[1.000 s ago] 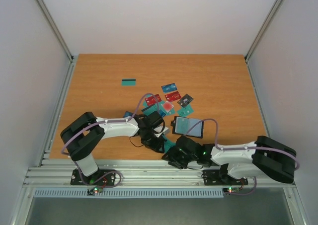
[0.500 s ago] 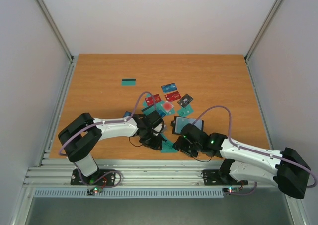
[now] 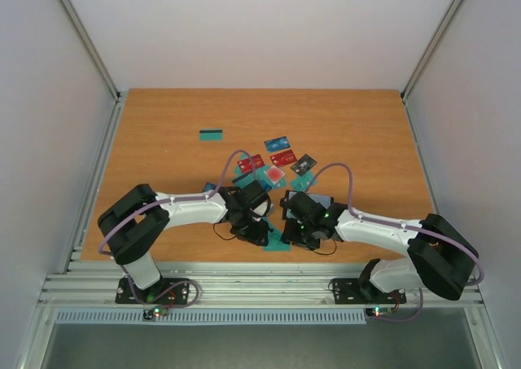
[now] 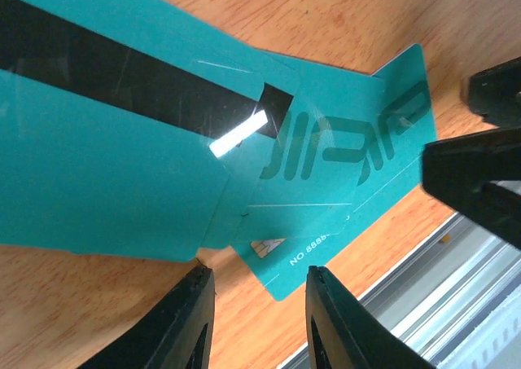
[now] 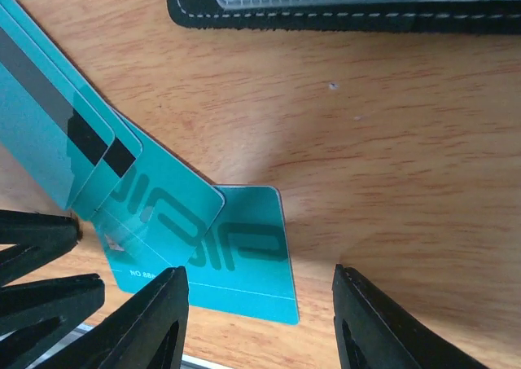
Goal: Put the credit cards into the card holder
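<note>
Several teal credit cards point(image 4: 326, 173) lie overlapping on the wood, some with a black stripe point(image 4: 122, 84); they also show in the right wrist view point(image 5: 236, 255) and in the top view point(image 3: 277, 240). My left gripper point(image 4: 256, 320) is open and empty, low over one edge of this pile point(image 3: 259, 230). My right gripper point(image 5: 260, 324) is open and empty over the pile's other end point(image 3: 291, 235). The two grippers face each other closely. The black card holder point(image 5: 342, 15) lies open just beyond the right gripper, partly hidden under the right arm in the top view point(image 3: 324, 199).
More cards lie farther back: two red point(image 3: 282, 157) point(image 3: 251, 163), a blue point(image 3: 277, 143), a dark grey point(image 3: 304, 164), a pink-red point(image 3: 275, 174), and a lone striped teal card point(image 3: 212, 134). The table's near edge and metal rail point(image 4: 456, 287) run right in front of the pile.
My right arm has swung from the table's near edge forward and a little right, so its gripper now hangs over the teal pile beside the holder. My left gripper has hardly moved.
</note>
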Motion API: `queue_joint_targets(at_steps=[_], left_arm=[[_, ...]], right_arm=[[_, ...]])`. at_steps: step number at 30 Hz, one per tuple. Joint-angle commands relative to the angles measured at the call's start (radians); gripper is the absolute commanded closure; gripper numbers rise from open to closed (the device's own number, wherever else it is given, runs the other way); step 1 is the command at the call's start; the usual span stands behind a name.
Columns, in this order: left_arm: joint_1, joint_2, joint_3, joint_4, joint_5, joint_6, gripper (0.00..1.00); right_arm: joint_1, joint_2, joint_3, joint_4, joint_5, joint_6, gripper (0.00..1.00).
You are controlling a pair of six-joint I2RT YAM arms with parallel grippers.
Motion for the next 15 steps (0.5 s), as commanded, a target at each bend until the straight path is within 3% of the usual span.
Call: queue_joint_targets(at_steps=[1,15], left_arm=[[-0.003,0.035,0.013,0.039,0.022,0.001,0.67],[-0.003,0.061,-0.029,0.099,0.063,0.006,0.68]], right_arm=[[-0.004,0.033,-0.010,0.058,-0.051,-0.056,0.50],[0.013,0.080,-0.074,0.177,-0.227,-0.038,0.50]])
